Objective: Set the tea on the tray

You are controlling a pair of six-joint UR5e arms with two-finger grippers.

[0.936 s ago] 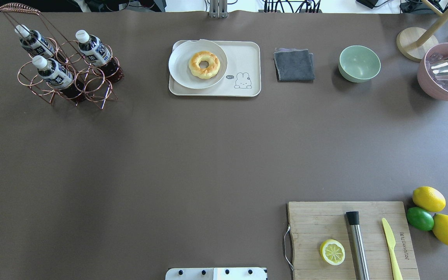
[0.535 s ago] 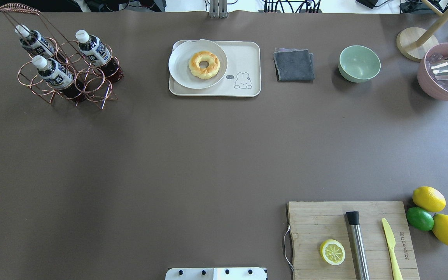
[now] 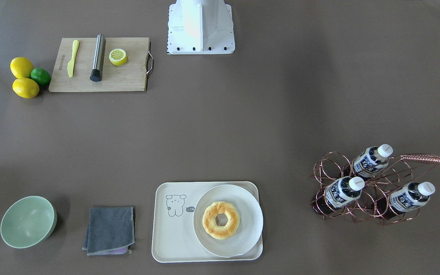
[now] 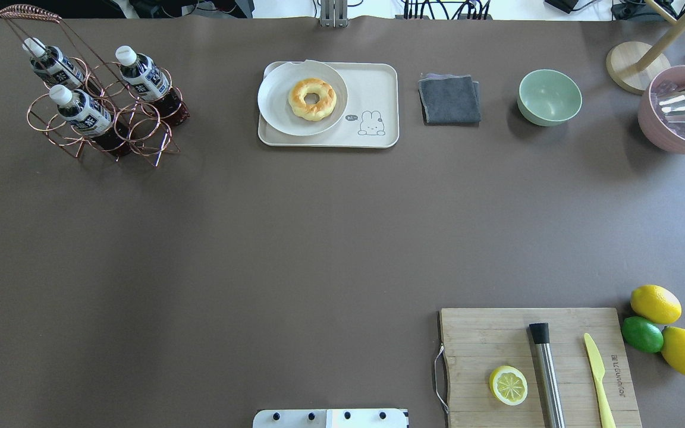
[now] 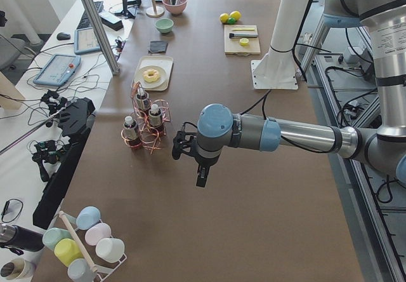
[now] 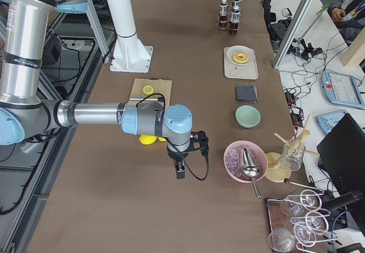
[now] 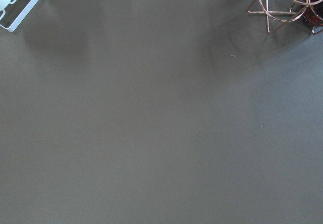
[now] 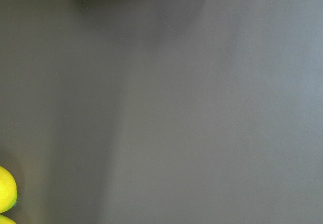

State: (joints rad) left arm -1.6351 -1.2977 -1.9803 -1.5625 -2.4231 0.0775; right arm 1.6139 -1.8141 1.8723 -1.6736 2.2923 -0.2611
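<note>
Three tea bottles stand in a copper wire rack (image 4: 140, 128) at the far left of the table; the nearest to the tray is one bottle (image 4: 140, 74), also in the front view (image 3: 342, 191). The cream tray (image 4: 372, 83) with the bear drawing lies at the far middle, also in the front view (image 3: 174, 229). A round white plate (image 4: 280, 116) with a donut (image 4: 312, 99) covers its left part. My left gripper (image 5: 202, 177) hangs over bare table near the rack. My right gripper (image 6: 180, 170) hangs near the lemons. I cannot tell whether either is open or shut.
A grey cloth (image 4: 449, 98), a green bowl (image 4: 549, 97) and a pink bowl of ice (image 4: 678, 113) lie right of the tray. A wooden cutting board (image 4: 485, 333) with a half lemon, a metal muddler and a knife lies near right, with lemons (image 4: 655, 304) and a lime beside it.
</note>
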